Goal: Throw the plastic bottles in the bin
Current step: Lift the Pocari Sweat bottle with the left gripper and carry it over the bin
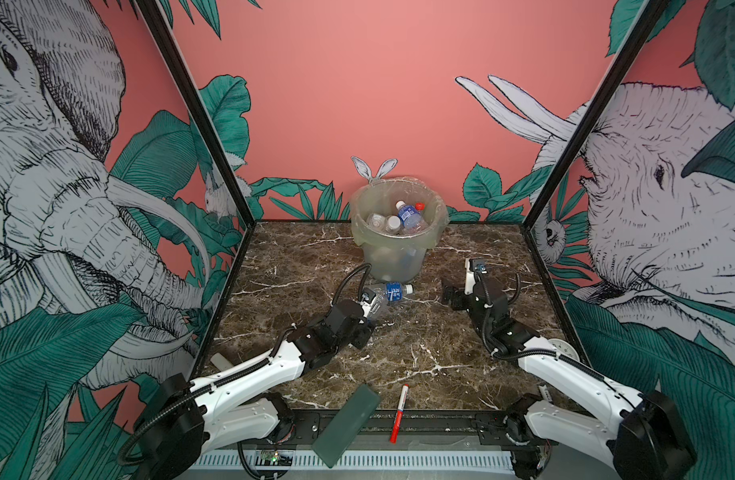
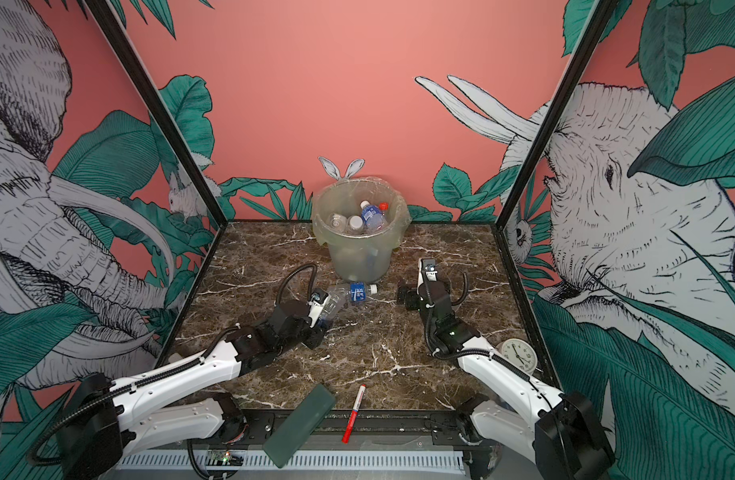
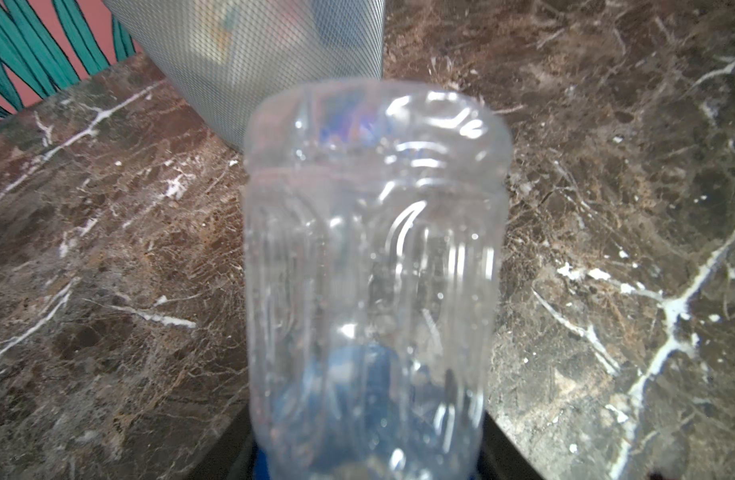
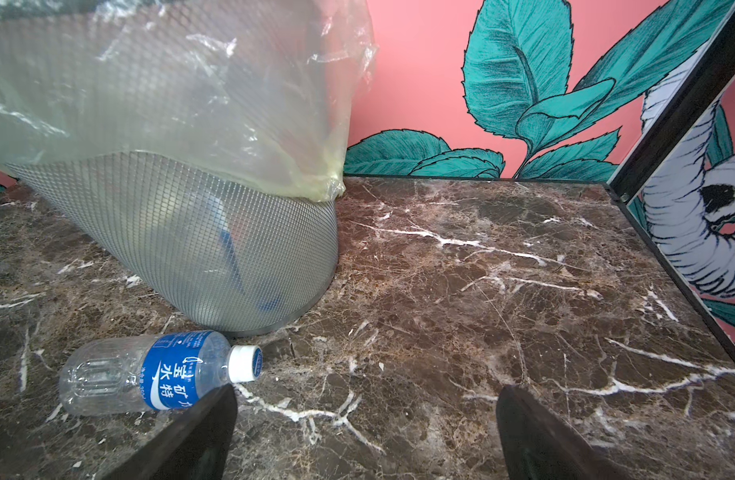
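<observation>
The left tool [image 1: 371, 309] is closed about half way on a clear bottle [image 3: 370, 270]. It is just beside a blue-labelled bottle [image 4: 158, 374] that lies on its side at the foot of the bin [image 1: 399, 253]. The right tool [image 4: 366, 392] stands wide open and empty. More bottles [image 1: 407, 216] are inside the bin. A green slab [image 1: 347, 424], a marker [image 1: 399, 411] and a clock [image 2: 518, 355] are at the edges of the brown marble table [image 1: 420, 353]; pink walls [image 1: 357, 104] show elephants and leaves.
</observation>
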Robot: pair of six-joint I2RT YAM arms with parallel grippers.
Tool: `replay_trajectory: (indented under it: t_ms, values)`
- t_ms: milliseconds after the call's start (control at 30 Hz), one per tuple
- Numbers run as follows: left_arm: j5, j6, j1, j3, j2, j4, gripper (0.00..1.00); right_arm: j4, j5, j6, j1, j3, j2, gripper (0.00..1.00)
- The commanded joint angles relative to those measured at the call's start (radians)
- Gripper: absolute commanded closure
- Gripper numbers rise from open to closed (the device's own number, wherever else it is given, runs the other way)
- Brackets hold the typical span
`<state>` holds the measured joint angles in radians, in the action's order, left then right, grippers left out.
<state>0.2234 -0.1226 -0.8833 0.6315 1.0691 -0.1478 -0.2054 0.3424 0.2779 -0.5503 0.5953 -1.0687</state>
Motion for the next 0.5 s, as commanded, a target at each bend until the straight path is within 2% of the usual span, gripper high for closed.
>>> replay_trajectory:
  t_ms: [0,167,267,367,467]
  values:
    - [0.039,-0.010,-0.004,0.026,-0.044,-0.030,0.46,-0.039,-0.008,0.011,0.004,0.009,-0.004,0.01]
    - [0.042,0.035,-0.003,0.153,-0.069,-0.067,0.46,-0.032,0.003,0.004,0.004,0.015,-0.012,0.01]
    - [0.010,0.069,0.024,0.318,-0.011,-0.081,0.45,-0.031,0.001,0.001,0.004,0.017,-0.018,0.01]
    - [-0.094,0.082,0.113,0.557,0.123,-0.077,0.45,-0.036,-0.003,0.004,0.009,0.018,-0.040,0.01]
    - [-0.198,0.096,0.191,0.863,0.328,-0.084,0.43,-0.042,-0.018,0.017,0.020,0.020,-0.071,0.01]
